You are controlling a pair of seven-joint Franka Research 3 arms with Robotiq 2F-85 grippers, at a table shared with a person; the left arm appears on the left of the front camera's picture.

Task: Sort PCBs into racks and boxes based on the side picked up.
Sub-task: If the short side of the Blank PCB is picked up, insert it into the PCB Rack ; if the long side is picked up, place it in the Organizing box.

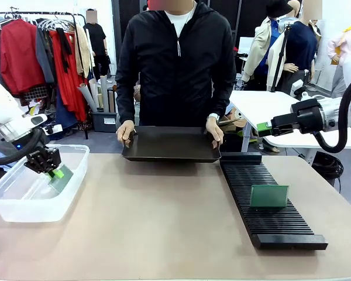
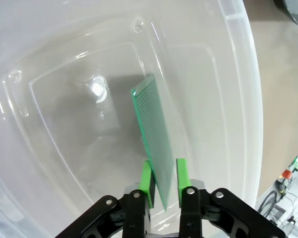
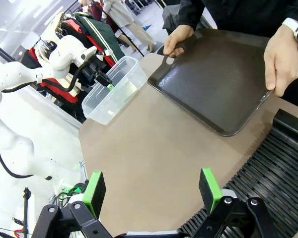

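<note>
1. Left gripper (image 2: 164, 181) is reaching into the clear translucent plastic tub (image 1: 11, 205), thin green dotted PCB (image 2: 153, 134) sitting between its pads; grip or release, cannot tell.
2. Right gripper (image 3: 151, 191) is hovering wide open, holding nothing.
3. Second green PCB (image 1: 269, 196) is standing in the long black slotted rack (image 1: 269, 222).
4. Person's hands (image 1: 126, 130) are holding the dark flat tray (image 1: 171, 144).

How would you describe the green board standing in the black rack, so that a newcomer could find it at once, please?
Start at the long, low black slotted rack on the robot's right side of the tan table. The thin green rectangular PCB stands upright in its slots, toward the near end. It is the one board in that rack; the other PCB is inside the clear plastic tub.
</note>
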